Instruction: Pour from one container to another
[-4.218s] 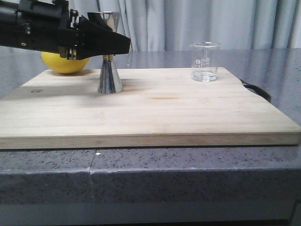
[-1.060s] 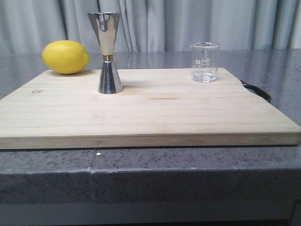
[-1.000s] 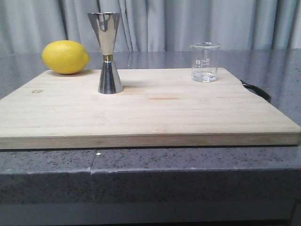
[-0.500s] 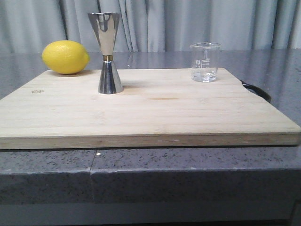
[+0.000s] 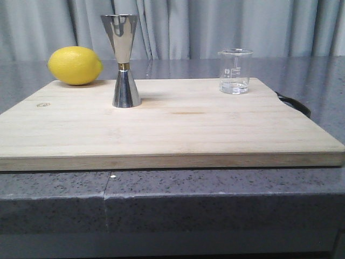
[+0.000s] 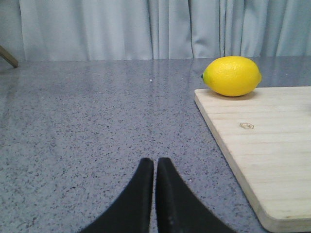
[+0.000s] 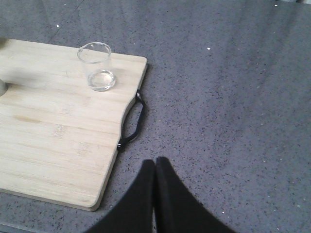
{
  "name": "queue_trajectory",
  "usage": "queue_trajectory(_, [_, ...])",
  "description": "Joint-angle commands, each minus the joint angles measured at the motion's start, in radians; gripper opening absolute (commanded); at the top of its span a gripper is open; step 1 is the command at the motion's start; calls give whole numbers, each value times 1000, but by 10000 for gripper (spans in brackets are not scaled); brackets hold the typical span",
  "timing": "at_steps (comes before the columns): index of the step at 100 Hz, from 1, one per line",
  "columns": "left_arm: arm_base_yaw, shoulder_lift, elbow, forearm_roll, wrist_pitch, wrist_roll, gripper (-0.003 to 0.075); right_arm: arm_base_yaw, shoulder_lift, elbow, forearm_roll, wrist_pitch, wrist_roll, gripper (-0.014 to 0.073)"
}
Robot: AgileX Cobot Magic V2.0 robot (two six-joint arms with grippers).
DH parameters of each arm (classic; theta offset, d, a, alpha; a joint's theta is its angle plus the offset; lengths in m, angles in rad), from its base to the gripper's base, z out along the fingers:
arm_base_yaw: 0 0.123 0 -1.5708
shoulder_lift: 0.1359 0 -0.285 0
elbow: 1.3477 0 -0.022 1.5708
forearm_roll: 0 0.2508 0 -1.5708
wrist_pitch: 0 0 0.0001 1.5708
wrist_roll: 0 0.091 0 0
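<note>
Left arm gone; board (image 5: 178, 127) on grey speckled counter (image 5: 215, 199), curtains (image 5: 215, 27) behind.

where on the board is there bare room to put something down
The whole near half of the cutting board is bare, as is the gap between jigger and beaker. Tightest at the far left corner, where the lemon sits beside the jigger.

Lemon (image 6: 232, 75) on board (image 6: 272, 145) corner; left gripper (image 6: 155, 167) closed.
</note>
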Motion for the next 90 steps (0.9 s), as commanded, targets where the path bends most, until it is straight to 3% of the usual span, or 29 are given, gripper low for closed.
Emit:
queue_trajectory(1, [3, -24, 27, -13, -173, -7, -19, -7, 1, -24, -26, -64, -1, -75])
queue_trajectory(7, [3, -24, 55, -23, -230, -7, -19, -7, 1, -24, -26, -64, -1, -75])
queue_trajectory(90, [3, -24, 53, 18, -235, -7, -19, -7, 1, -24, -26, -64, -1, -75])
